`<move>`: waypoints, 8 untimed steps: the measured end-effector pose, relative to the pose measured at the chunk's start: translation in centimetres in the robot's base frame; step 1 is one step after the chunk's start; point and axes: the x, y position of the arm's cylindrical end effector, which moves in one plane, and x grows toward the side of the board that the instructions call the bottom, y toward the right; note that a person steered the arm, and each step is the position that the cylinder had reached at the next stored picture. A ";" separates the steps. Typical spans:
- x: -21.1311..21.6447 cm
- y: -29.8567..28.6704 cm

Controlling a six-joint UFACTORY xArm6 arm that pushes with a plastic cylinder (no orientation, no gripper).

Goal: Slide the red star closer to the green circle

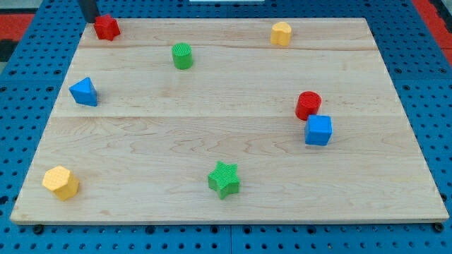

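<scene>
Writing: no brand, label or lettering can be read anywhere.
Red star: a ridged red block with blunt points, at the far left corner of the surface.
My tip: the dark rod's lower end, touching or just beside the red star on its left; there are no fingers, so no grasp state can be told.
Green circle: a ridged green cylinder, near and to the right of the red star, apart from it.
Surface: pale wooden planks with visible grain, lying on a blue perforated board.
Other blocks: yellow heart far right; blue triangle left; red cylinder touching blue cube right; green star near centre; yellow hexagon near left.
</scene>
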 end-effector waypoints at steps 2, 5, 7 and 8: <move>2.0 0.8; 4.4 2.9; 6.8 5.8; 6.5 5.8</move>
